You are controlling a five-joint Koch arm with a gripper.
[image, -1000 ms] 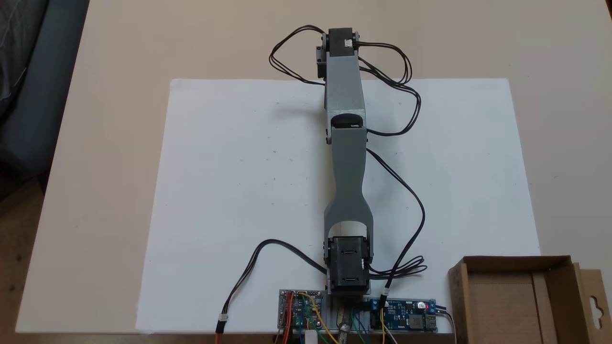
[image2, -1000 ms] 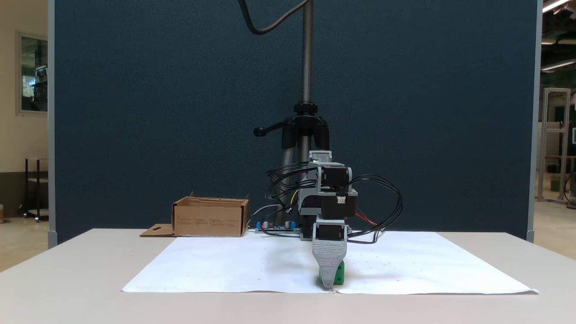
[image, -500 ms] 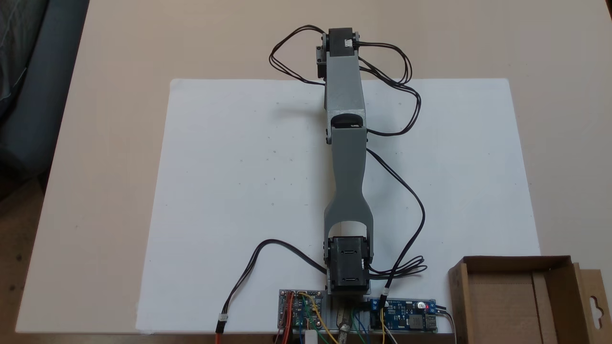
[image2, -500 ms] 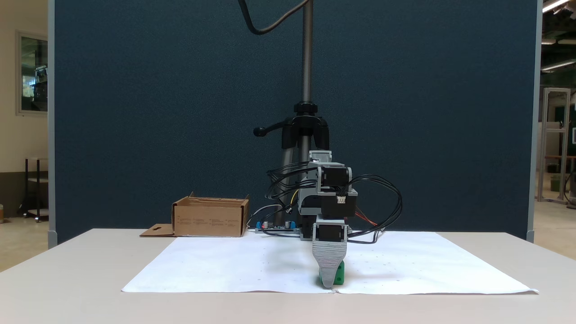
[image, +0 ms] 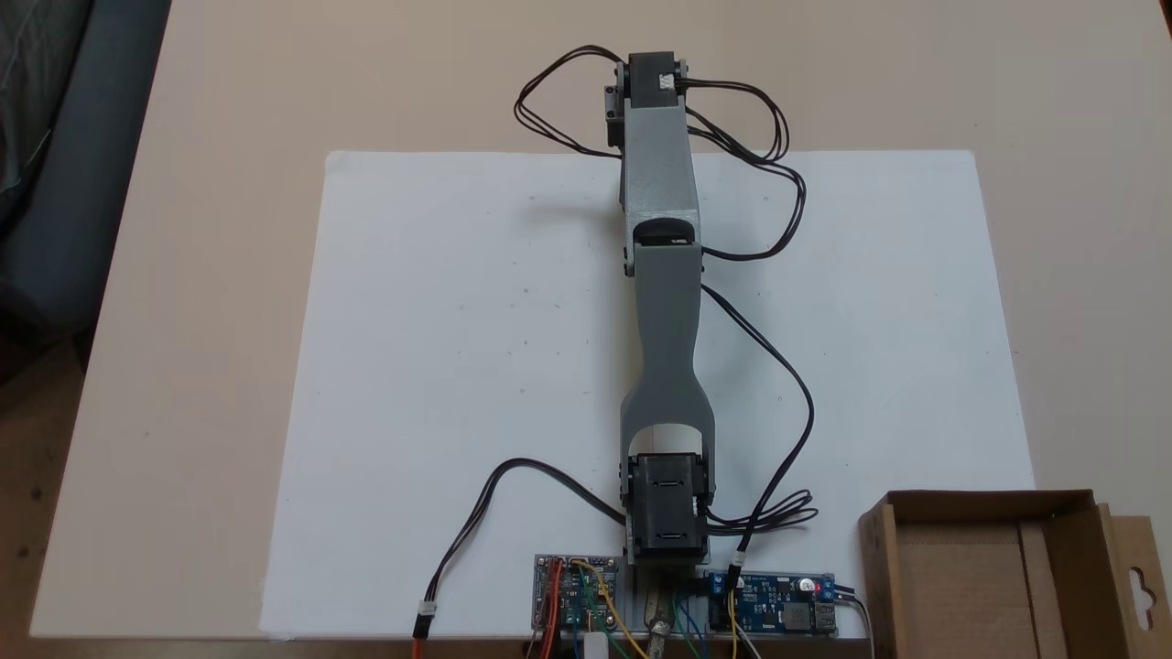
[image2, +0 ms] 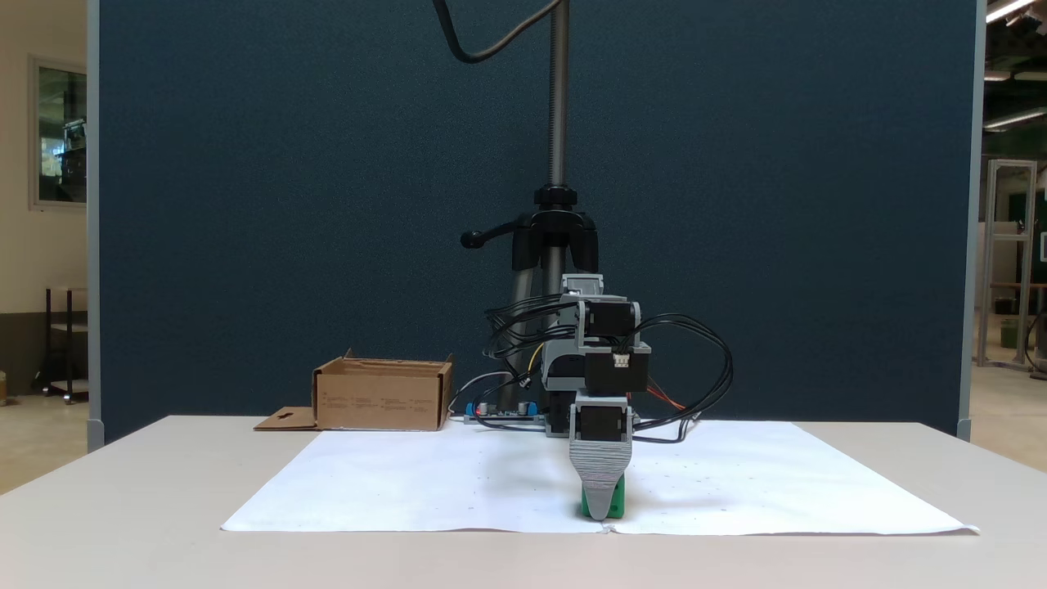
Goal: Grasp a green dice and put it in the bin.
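The white sheet (image: 458,366) on the table (image: 1080,110) serves as landmark. The arm (image: 661,311) stretches straight from its base at the sheet's near edge, in a fixed view, to the far edge, wrist bent down. The bin (image: 984,549) sits off the sheet's corner beside the base. The gripper (image2: 602,509) points down at the sheet's edge, one jaw hiding the other, so I cannot tell its opening. The green dice (image2: 617,499) shows at its tip.

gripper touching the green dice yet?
Cannot tell. In a fixed view the gripper overlaps the front of the green dice; one finger hides the other, so no contact or gap shows.
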